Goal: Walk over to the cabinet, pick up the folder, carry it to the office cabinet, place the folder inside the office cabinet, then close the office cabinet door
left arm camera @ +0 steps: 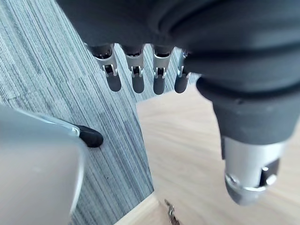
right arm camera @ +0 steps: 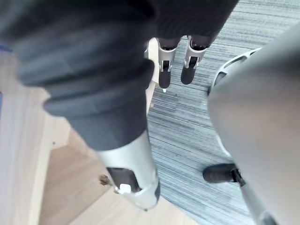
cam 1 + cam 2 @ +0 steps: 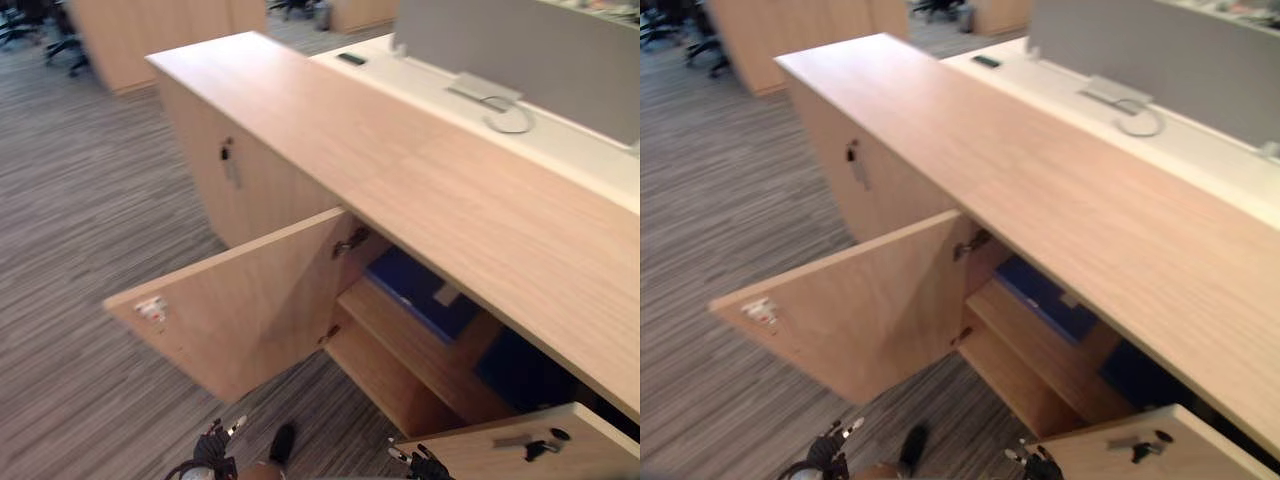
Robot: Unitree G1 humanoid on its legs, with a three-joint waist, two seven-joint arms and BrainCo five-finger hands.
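The long wooden office cabinet stands before me with both its doors swung out. Its left door juts toward me over the carpet, and its right door shows at the lower right. A blue folder lies flat on the upper shelf inside. A second dark blue thing sits further right in the shadow. My left hand hangs low in front of the left door, fingers relaxed and empty. My right hand hangs by the right door's edge, fingers relaxed, holding nothing.
Left of the open section, a closed cabinet door has a key in its lock. Behind the cabinet runs a white desk with a grey partition. Office chairs and another wooden cabinet stand at the far left across striped carpet.
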